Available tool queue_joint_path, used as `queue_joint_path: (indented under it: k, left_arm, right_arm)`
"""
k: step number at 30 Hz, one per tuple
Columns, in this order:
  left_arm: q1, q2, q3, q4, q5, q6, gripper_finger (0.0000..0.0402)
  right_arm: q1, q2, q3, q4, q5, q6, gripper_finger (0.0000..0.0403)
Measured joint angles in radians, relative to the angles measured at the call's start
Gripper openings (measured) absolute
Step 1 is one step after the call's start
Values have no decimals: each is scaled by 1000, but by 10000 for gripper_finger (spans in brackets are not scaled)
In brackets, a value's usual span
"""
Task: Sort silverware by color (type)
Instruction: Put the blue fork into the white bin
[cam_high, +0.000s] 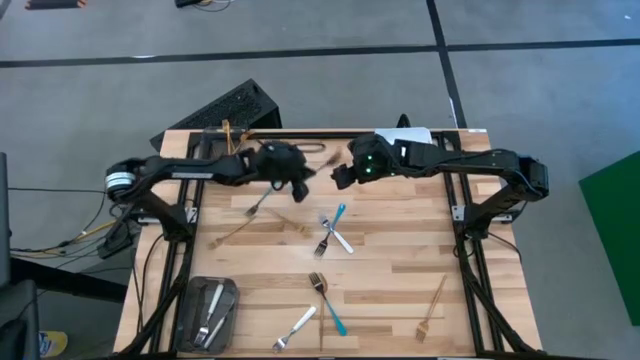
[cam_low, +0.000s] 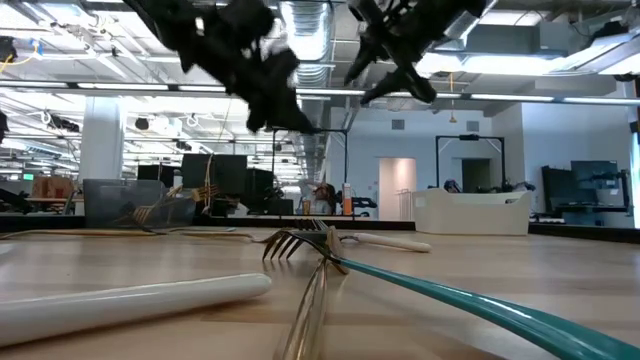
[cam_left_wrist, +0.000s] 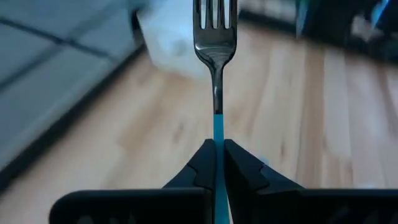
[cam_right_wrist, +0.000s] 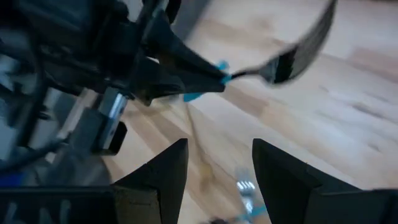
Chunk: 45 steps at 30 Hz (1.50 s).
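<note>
left gripper clamps blue-handled fork mid-air; right gripper gapes empty nearby.

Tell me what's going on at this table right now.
A two-armed robot is sorting silverware. The left gripper is shut on a blue-handled fork, held in the air above the wooden table. The right gripper is open and empty, facing it close by. More forks lie scattered on the table, and a dark tray near the front left corner already holds a few pale utensils.
</note>
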Motion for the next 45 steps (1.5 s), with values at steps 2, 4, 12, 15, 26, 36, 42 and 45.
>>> queue_joint_path:
  k: [2,4,12,15,26,36,42,45]
  left_arm:
    - [3,-42,0,25,-43,-24,3]
    - [3,-77,0,46,-73,-50,2]
    - [-28,-126,1,132,-88,-65,2]
    - [-52,-123,1,169,-88,-27,2]
    - [-94,-120,1,223,-101,26,2]
    - [-75,-122,2,100,-134,-53,59]
    - [-36,-122,1,-86,-131,-109,110]
    - [-10,-122,1,-179,-135,-112,120]
  right_arm:
    - [0,0,0,52,0,2,203]
    - [-1,0,0,110,0,4,203]
    - [-10,0,0,324,65,-20,203]
    - [-23,0,1,360,69,-20,203]
    - [-37,-1,2,348,72,-72,35]
    - [-68,3,27,105,153,-240,32]
    - [-124,-2,90,-287,403,-477,32]
    - [-178,1,90,-401,484,-559,32]
